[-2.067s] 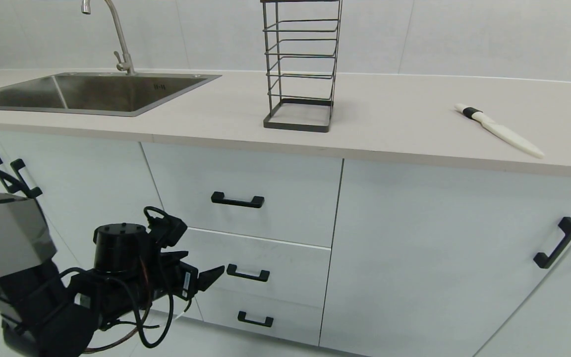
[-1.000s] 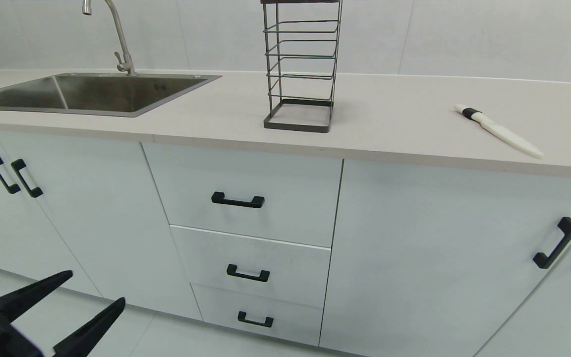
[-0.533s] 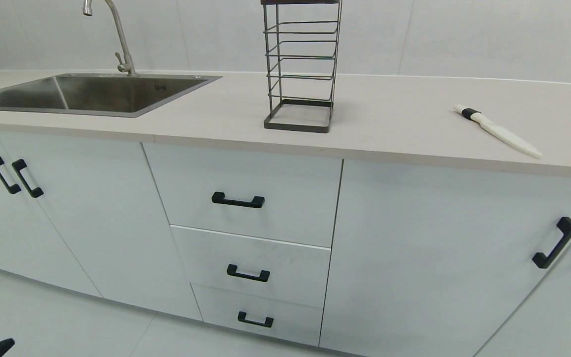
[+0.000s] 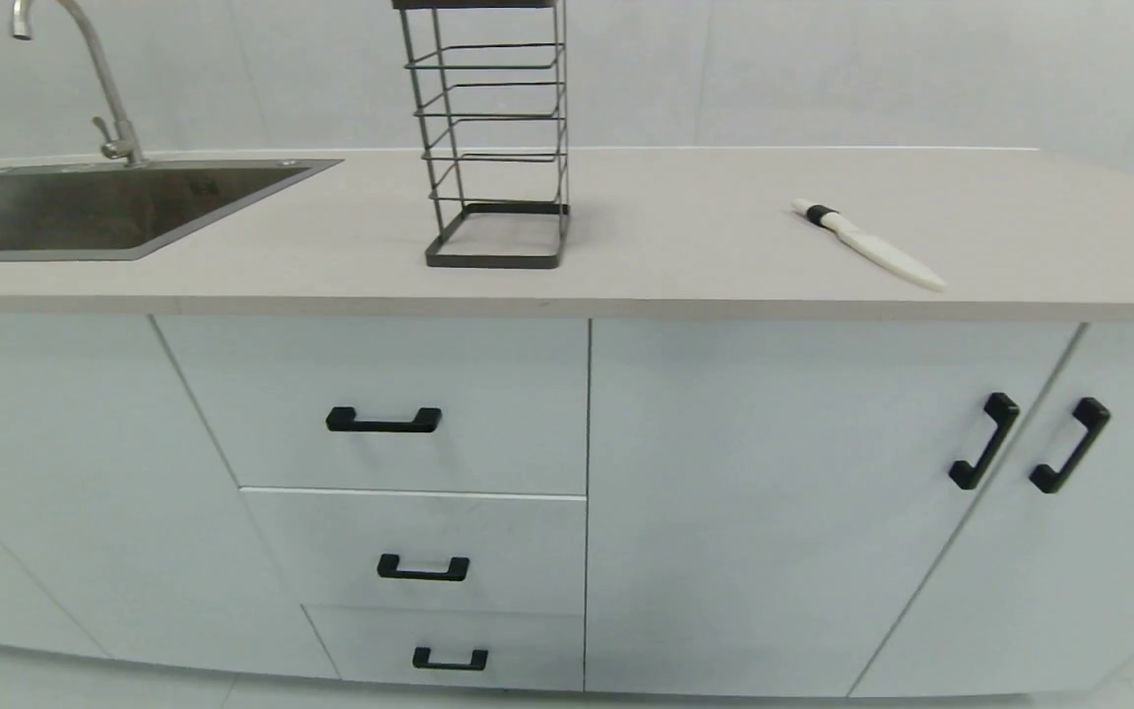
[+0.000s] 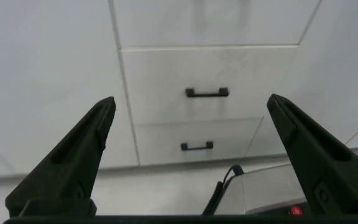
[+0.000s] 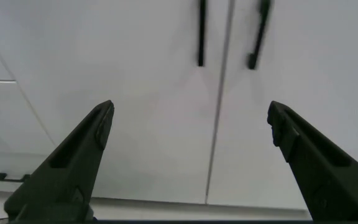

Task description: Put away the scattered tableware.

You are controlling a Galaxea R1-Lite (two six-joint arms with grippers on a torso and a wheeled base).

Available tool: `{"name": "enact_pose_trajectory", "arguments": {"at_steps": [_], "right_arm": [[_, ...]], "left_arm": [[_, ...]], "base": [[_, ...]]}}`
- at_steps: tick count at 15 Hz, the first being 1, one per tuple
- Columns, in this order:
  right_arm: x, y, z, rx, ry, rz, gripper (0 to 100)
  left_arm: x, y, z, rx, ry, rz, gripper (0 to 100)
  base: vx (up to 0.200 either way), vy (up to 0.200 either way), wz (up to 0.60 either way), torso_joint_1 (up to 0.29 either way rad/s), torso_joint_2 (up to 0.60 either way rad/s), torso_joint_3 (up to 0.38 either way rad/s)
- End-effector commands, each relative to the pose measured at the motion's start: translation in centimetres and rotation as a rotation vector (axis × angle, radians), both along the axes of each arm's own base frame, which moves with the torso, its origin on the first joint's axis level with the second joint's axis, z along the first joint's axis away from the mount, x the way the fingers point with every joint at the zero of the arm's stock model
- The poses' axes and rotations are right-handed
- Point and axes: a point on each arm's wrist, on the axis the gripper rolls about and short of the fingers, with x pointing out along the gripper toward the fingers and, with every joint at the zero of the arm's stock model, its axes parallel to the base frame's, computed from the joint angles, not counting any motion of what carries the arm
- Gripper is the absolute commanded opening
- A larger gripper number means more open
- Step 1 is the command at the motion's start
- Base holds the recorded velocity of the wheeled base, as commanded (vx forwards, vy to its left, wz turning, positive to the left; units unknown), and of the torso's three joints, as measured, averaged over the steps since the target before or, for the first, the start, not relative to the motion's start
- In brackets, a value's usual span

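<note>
White with a black band near one end, the knife lay flat on the countertop, well apart from the wire rack; it looked light, stiff and slick, best taken across the banded end. Which part was blade was hard to tell (possibly sheathed), and the rack's top was cut off. The left gripper and right gripper had fingers spread wide, empty, facing the cabinet fronts.

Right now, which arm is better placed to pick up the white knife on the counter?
Probably the right. The knife lies on the right of the counter, above the double doors that the open right gripper faces. The open left gripper faces the drawers, farther left.
</note>
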Motion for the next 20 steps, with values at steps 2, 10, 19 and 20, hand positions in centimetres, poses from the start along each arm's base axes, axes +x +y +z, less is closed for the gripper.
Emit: {"name": "enact_pose_trajectory", "arguments": {"at_steps": [2, 10, 19, 20], "right_arm": [[0.01, 0.00, 0.00, -0.001, 0.001, 0.000, 100], [0.02, 0.00, -0.01, -0.002, 0.004, -0.003, 100], [0.02, 0.00, -0.01, -0.002, 0.004, -0.001, 100], [0.02, 0.00, -0.01, -0.002, 0.004, -0.003, 100]], "left_arm": [[-0.52, 0.03, -0.15, -0.003, -0.066, 0.028, 100], [-0.46, 0.42, -0.71, 0.041, -0.017, 0.203, 100], [-0.46, 0.42, -0.71, 0.029, -0.015, 0.203, 100], [-0.46, 0.42, -0.71, 0.029, -0.015, 0.205, 100]], "base": [[0.000, 0.000, 0.00, 0.000, 0.00, 0.000], [0.000, 0.000, 0.15, 0.001, 0.00, 0.001], [0.089, 0.000, 0.00, 0.001, 0.00, 0.002], [0.200, 0.000, 0.00, 0.002, 0.00, -0.002]]}}
